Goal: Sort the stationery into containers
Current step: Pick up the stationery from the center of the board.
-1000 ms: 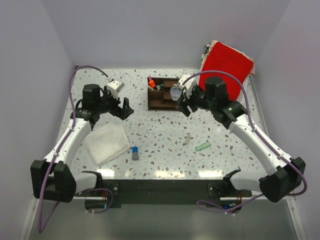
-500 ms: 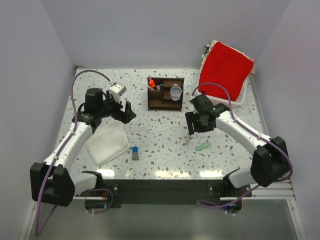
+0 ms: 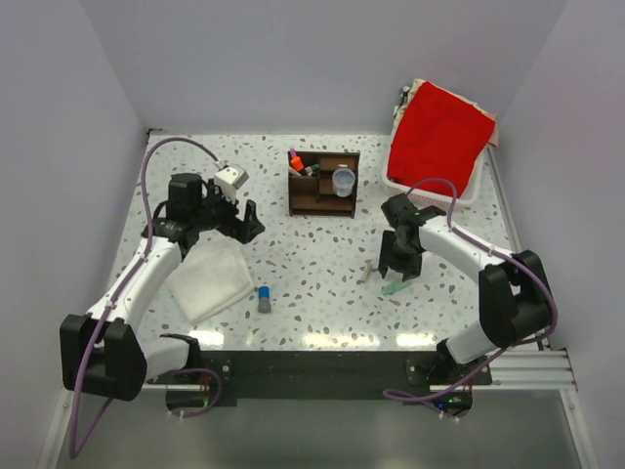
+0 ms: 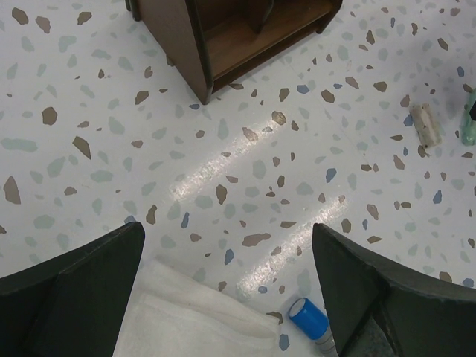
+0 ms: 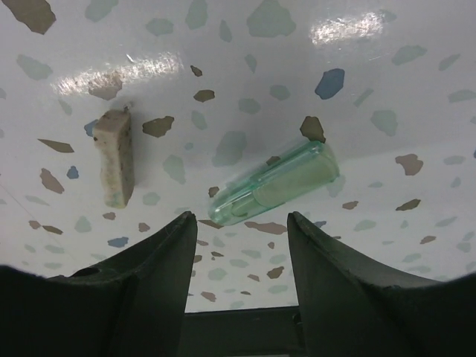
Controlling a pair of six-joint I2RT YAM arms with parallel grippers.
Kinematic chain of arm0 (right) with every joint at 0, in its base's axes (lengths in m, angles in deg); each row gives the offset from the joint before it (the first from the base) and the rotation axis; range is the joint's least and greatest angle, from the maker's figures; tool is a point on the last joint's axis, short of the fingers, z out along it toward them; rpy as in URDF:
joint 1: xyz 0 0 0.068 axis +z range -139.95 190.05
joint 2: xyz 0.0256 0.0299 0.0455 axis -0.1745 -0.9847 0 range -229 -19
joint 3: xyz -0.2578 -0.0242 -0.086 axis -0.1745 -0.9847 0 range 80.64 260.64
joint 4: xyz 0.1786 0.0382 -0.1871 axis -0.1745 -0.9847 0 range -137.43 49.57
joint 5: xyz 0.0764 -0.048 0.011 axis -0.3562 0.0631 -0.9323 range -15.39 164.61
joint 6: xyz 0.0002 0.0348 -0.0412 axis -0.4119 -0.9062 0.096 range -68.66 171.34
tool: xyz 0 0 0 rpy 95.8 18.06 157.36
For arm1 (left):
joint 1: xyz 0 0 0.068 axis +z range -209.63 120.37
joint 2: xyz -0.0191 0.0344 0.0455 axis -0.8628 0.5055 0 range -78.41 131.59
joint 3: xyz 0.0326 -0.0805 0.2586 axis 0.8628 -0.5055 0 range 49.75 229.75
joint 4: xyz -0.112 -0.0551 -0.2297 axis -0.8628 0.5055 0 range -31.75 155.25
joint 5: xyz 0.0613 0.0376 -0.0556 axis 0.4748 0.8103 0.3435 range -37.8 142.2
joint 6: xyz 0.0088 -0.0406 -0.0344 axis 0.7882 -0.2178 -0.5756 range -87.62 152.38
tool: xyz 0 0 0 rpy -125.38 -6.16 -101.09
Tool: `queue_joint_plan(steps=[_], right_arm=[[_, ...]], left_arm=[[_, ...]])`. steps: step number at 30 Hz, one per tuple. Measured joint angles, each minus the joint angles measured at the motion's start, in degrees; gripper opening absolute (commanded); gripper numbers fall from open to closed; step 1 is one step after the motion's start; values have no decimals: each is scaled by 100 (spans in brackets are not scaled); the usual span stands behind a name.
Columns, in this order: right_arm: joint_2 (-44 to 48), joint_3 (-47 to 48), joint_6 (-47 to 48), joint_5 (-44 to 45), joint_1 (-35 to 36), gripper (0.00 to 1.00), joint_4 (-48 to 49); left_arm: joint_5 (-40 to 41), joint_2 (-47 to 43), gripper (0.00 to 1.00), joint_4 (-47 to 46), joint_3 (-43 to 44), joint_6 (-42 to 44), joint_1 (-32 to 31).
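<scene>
Now the right gripper (image 5: 242, 223) has come away from the dark wooden organizer (image 3: 317, 205) (the small round pot (image 3: 343, 181) sits inside) and hovers part-open over the mint-green cap (image 5: 275, 186) on the near-right worktop (image 3: 312, 254), likely next. The left gripper (image 3: 250, 221) hangs wide open.

- One dark brown organizer (image 3: 314, 203) is standing at the back of the table (image 3: 322, 244).
- One round bluish pot (image 3: 343, 181) and one orange-tipped highlighter (image 3: 296, 163) are showing inside it; the rest is too small to count.
- Three loose pieces are lying out front: one mint-green cap (image 5: 271, 184), one pale stub (image 5: 117, 158) and one blue-capped grey stick (image 3: 264, 298).
- One white folded cloth (image 3: 207, 280) is lying on the left.
- One white basket (image 3: 393, 174) is holding one red cloth (image 3: 441, 132).
</scene>
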Motion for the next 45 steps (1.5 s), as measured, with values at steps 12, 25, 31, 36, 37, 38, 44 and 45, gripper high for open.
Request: queue_joint_plan(steps=[12,25,31,36,37,38,44,45], right_arm=[[-273,42,-874,-151,0,53,-20],[-496,-68,-1191,-50,0,50,-216],[-494,-343,-1220,-42,0,50,-203],[-317,-634,-1158,-35,0,53,-142],[-247,-693,-1102,-50,0,53,-74],[-192,-745,-1047,-66,0,52,-2],[234,-1097,-479,-223,0,49,658],[306,-1154,-422,-227,0,49,719]], left_arm=[[-11,245,100,-28,22,-15,0],[-7,387,100,-68,76,-15,0],[-9,407,100,-72,74,-15,0],[-11,415,100,-133,76,-17,0],[-11,415,100,-153,74,-17,0],[-11,415,100,-166,74,-20,0],[-55,415,100,-234,74,-28,0],[-63,417,100,-249,74,-28,0]])
